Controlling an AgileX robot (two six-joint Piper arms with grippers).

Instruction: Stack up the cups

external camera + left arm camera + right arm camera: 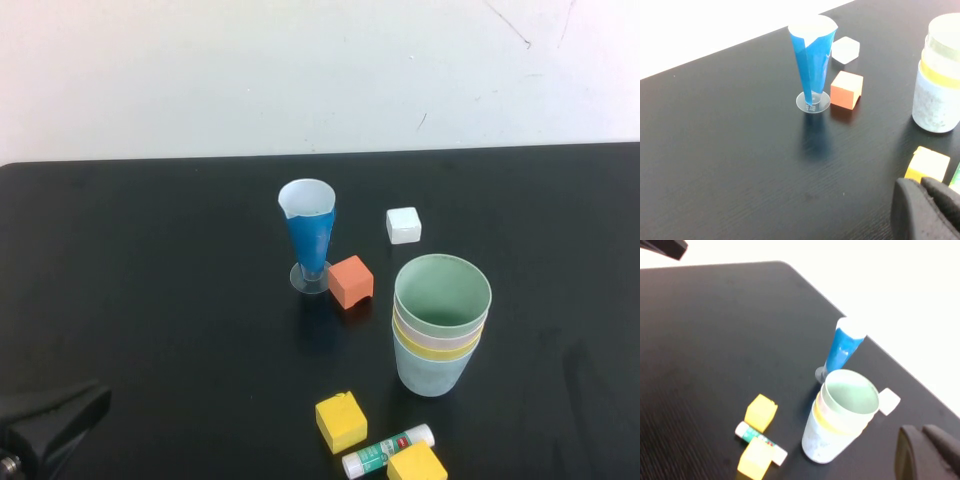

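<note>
Left gripper [40, 425] – jaws closed, empty, parked well left of the cups [441, 322]. Right gripper [930, 452] – visible only in its wrist view, closed, empty, near the nested stack: green innermost, light blue outermost.

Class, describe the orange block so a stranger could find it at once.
Start at the black table and find the tall blue conical glass near its middle. The orange block sits beside that glass's clear foot, the only orange cube; the others are white or yellow.
</note>
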